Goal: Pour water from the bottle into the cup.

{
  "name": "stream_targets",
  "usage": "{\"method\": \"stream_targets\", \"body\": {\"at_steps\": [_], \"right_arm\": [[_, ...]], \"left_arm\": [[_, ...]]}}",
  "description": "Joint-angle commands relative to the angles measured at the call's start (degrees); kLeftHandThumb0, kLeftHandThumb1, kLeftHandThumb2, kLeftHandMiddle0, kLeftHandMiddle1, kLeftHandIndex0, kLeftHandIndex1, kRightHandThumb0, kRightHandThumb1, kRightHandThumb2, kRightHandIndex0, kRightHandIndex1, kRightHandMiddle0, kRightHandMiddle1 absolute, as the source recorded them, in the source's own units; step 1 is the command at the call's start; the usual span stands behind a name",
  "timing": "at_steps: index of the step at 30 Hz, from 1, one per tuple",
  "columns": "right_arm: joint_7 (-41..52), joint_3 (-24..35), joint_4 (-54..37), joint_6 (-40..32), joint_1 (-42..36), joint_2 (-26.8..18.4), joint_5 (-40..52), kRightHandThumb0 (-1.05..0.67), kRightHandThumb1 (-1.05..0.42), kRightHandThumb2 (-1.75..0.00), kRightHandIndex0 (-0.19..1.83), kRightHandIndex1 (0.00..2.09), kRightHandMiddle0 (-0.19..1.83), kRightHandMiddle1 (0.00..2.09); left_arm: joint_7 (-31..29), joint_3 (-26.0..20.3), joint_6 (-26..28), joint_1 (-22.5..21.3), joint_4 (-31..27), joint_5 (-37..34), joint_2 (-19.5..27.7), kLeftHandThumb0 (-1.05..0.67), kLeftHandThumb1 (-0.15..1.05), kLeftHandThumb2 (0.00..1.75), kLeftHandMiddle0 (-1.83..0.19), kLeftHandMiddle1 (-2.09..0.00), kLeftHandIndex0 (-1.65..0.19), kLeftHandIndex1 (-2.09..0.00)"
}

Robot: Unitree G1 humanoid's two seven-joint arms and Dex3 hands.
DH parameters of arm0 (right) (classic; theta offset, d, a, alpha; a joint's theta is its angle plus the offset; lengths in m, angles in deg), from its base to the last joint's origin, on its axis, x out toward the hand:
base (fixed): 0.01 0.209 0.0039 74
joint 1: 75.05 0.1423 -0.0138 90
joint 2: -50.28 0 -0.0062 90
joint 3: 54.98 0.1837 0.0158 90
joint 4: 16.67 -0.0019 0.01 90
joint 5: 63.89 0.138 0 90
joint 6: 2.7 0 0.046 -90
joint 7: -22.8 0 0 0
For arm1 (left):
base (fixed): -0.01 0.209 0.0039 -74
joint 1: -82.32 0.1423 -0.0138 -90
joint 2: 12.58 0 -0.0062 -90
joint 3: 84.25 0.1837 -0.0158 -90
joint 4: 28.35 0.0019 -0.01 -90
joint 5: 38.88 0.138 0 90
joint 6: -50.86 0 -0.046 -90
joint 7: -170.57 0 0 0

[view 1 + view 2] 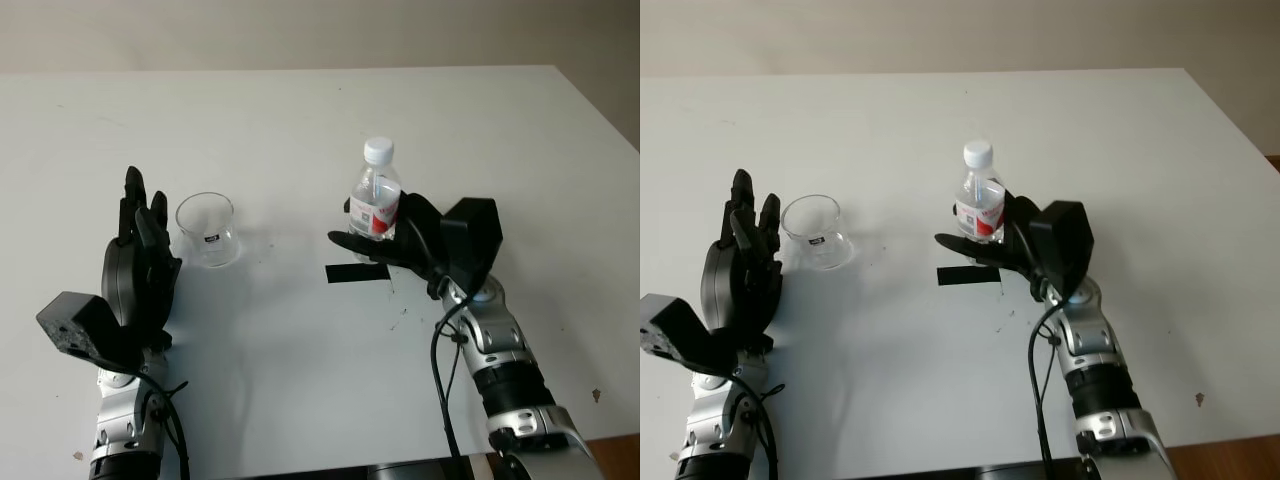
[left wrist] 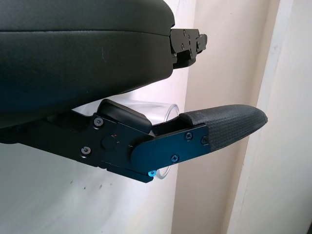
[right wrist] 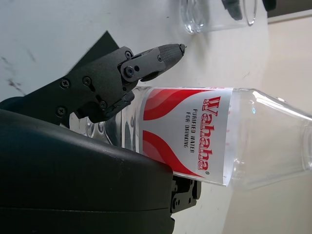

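A clear plastic water bottle (image 1: 375, 200) with a white cap and red label stands upright right of the table's middle. My right hand (image 1: 395, 240) is wrapped around its lower half, the thumb (image 3: 146, 61) crossing in front and the fingers behind; the label (image 3: 195, 131) lies against the palm. An empty clear glass cup (image 1: 207, 228) stands to the left of the bottle. My left hand (image 1: 140, 250) is open just left of the cup, not touching it. The cup's rim (image 2: 168, 114) peeks out behind the left fingers.
A strip of black tape (image 1: 355, 272) lies on the white table (image 1: 300, 130) just in front of the bottle. The table's right edge (image 1: 600, 110) runs diagonally at the far right. Small dark specks dot the surface near the right arm.
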Motion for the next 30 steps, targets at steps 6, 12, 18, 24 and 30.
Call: {"method": "stream_targets", "body": {"at_steps": [6, 12, 18, 24, 30], "right_arm": [[-1.16, -0.73, -2.68, -0.91, -3.25, -0.18, -0.62, -0.31, -1.05, -0.26, 0.76, 2.09, 0.11, 2.09], [-4.06, -0.88, -1.54, 0.0, -4.4, 0.76, -1.2, -0.31, -1.05, -0.27, 0.82, 2.09, 0.12, 2.09], [-4.9, -0.28, -0.14, -1.86, -5.56, 2.66, 0.95, -0.29, -1.05, -0.27, 0.82, 2.09, 0.05, 2.09], [-4.92, -1.94, 1.87, -1.01, -5.38, 1.39, -1.65, -0.36, -1.05, -0.17, 0.33, 2.09, -0.08, 2.09], [-6.66, -2.35, 5.69, 5.3, -5.41, 0.31, -4.3, -0.53, -0.98, -0.05, -0.18, 1.81, -0.09, 1.44]], "left_arm": [[-0.32, -0.02, 0.37, 1.08, -1.48, -0.52, -0.32, -0.86, 1.05, 0.71, 0.19, -0.32, 0.07, 0.0], [-2.25, -0.02, -2.76, 0.62, 0.79, 0.11, 0.49, -0.86, 1.05, 0.75, 0.19, -0.17, 0.13, 0.0], [-2.21, -0.19, -2.34, 0.46, 0.86, -0.12, 0.72, -0.87, 1.05, 0.74, 0.19, -0.17, 0.13, 0.0], [-2.57, -0.49, -2.71, 0.28, 1.42, -0.51, 0.79, -0.87, 1.05, 0.74, 0.19, -0.19, 0.13, 0.0], [-2.53, -0.44, -2.49, 0.3, 1.29, -0.42, 0.91, -0.87, 1.05, 0.74, 0.19, -0.22, 0.11, 0.0]]}}
